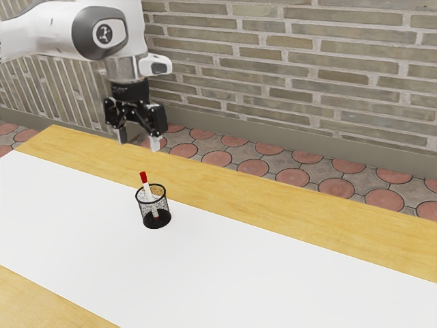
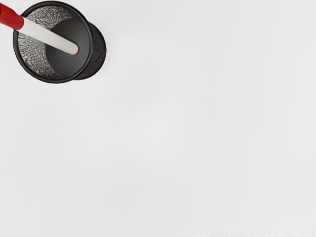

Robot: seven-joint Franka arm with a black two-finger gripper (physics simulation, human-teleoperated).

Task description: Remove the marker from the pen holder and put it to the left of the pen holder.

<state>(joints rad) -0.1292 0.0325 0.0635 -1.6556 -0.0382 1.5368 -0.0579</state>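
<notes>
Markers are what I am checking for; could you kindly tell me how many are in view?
1. The marker leans inside the black pen holder, its red cap sticking out above the rim. The wrist view looks down into the holder, so a hidden second one seems unlikely.

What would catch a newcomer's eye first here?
The marker's red end pops first, poking above the rim of the black mesh holder, where the marker leans. The holder itself stands out darkly against the white strip. Higher up in the exterior view, the pincer hangs open and empty.
</notes>
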